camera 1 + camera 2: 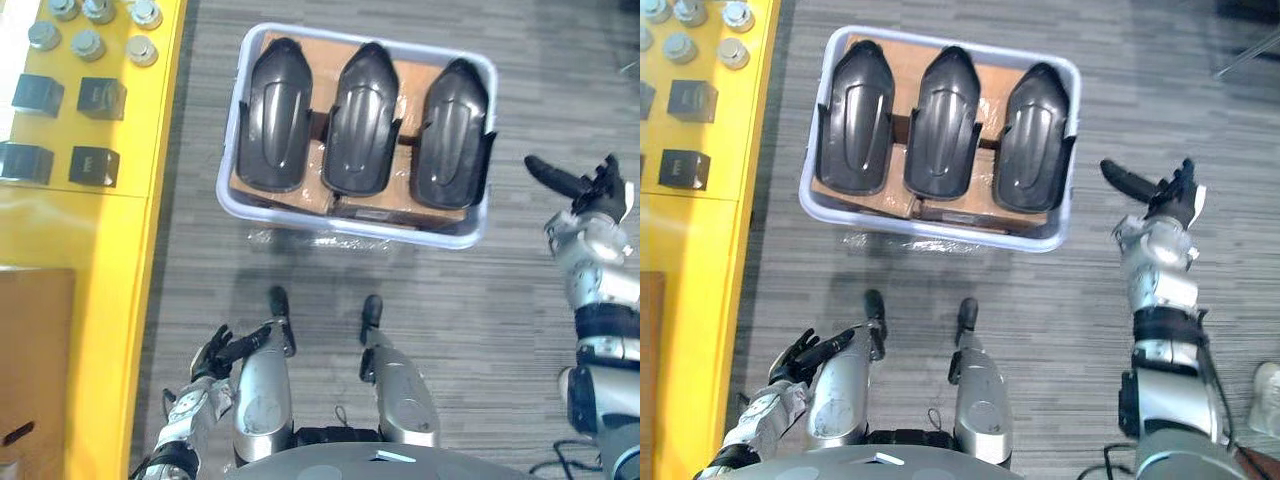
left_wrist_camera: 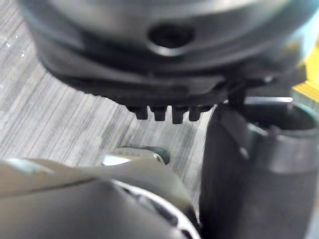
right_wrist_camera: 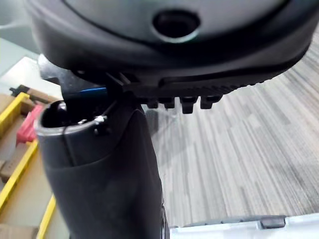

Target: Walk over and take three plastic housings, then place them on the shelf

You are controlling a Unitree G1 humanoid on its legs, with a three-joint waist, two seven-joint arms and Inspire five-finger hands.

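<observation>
Three plastic housings (image 1: 362, 118) lie side by side in the bin (image 1: 360, 234), untouched. Right robot hand (image 1: 590, 192) is right of the bin, wide and empty. Left robot hand (image 1: 218, 352) is on the bin's near side, relaxed and empty. The yellow shelf (image 1: 100, 230) stands left of the bin. Best to square up to the bin and grip an end housing by its long edges.

Three glossy, smooth dark plastic housings (image 1: 362, 118) on matt brown cardboard (image 1: 410, 72) in smooth pale plastic bin (image 1: 352, 231), matt grey carpet floor (image 1: 460, 310), smooth yellow shelf (image 1: 150, 230), dull metal cylinders (image 1: 87, 43).
</observation>
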